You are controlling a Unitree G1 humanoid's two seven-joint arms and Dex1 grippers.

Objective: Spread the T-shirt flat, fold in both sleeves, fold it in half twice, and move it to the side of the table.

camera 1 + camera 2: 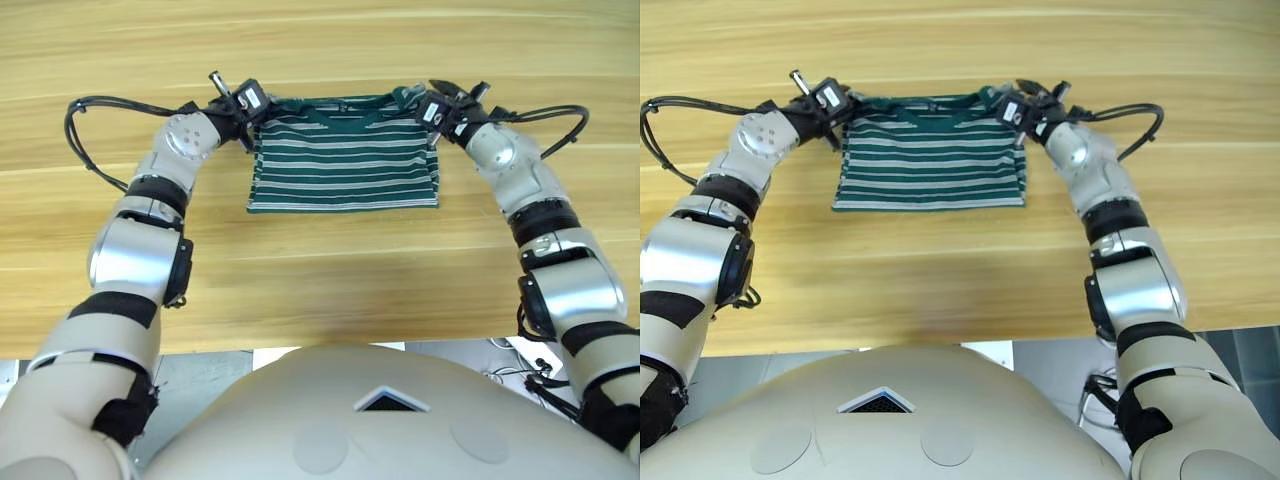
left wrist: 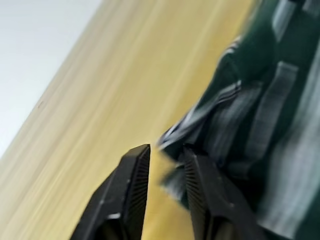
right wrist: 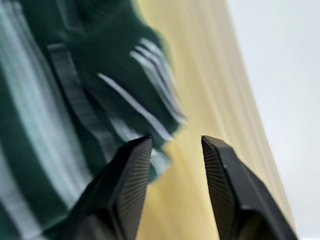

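- T-shirt: one, lying flat on the table as a rough rectangle. Collar edge is far from the robot and a folded edge is near. It appears wider than deep.
- Left gripper: at the T-shirt's far left corner, fingers parted, fabric edge at the tips, not clamped.
- Right gripper: at the T-shirt's far right corner, fingers parted, fabric beside one finger.
- Governing relation: the folded edge lies toward the robot from both grippers, each equally near its own corner (a collar-to-hem fold seems likely).
- Count: one T-shirt, two grippers.

Striped T-shirt on wooden table
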